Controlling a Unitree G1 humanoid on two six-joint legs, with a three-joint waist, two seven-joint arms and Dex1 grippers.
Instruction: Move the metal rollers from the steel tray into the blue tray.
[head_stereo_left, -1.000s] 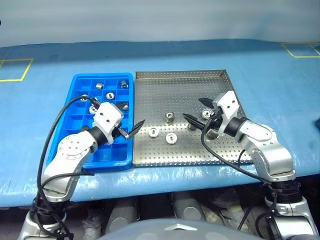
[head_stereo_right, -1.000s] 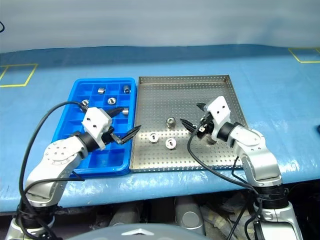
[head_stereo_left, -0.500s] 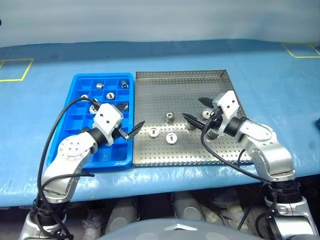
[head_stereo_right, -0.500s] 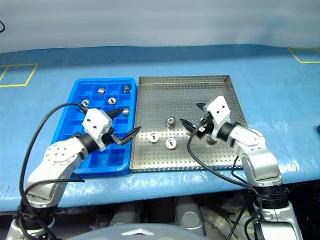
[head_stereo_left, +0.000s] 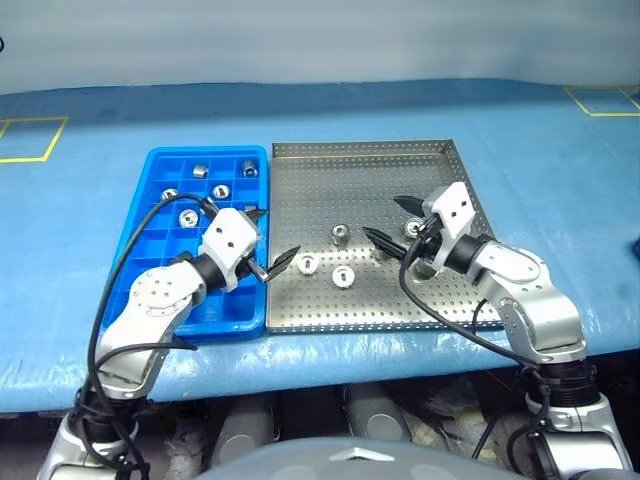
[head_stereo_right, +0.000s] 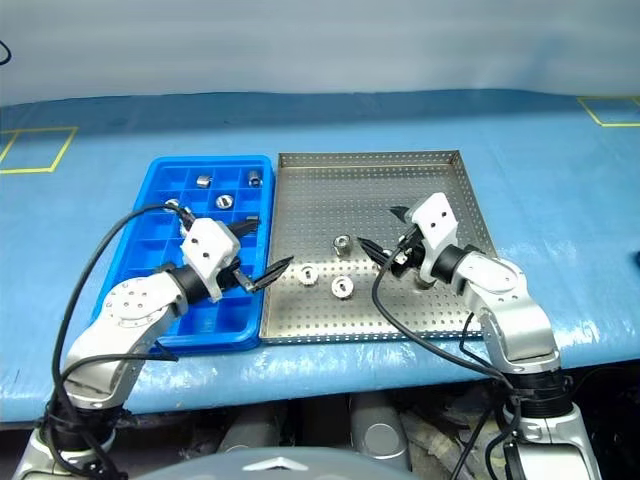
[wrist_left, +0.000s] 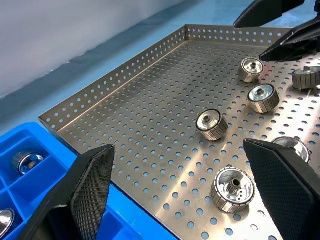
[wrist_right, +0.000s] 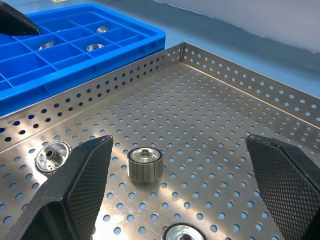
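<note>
The steel tray (head_stereo_left: 350, 180) holds several metal rollers, among them one (head_stereo_left: 339, 234) at its middle and two (head_stereo_left: 307, 265) (head_stereo_left: 342, 276) nearer the front. Left of it lies the blue tray (head_stereo_left: 152, 172), with several rollers (head_stereo_left: 200, 168) in its far compartments. My left gripper (head_stereo_left: 278, 232) hangs open over the seam between the two trays, empty; its wrist view has a roller (wrist_left: 232, 188) just ahead of it. My right gripper (head_stereo_left: 382, 215) is open and empty above the steel tray's right half, with a roller (wrist_right: 145, 163) in front of it.
Both trays rest on a pale blue table cover (head_stereo_left: 540, 150) with yellow tape squares at the far corners (head_stereo_left: 30, 140). Black cables loop from each arm over the trays' front edges. The steel tray's raised rim (wrist_left: 120, 82) stands between the trays.
My left gripper has edged a little to the right, toward the steel tray. The right gripper and the rollers have stayed where they were.
</note>
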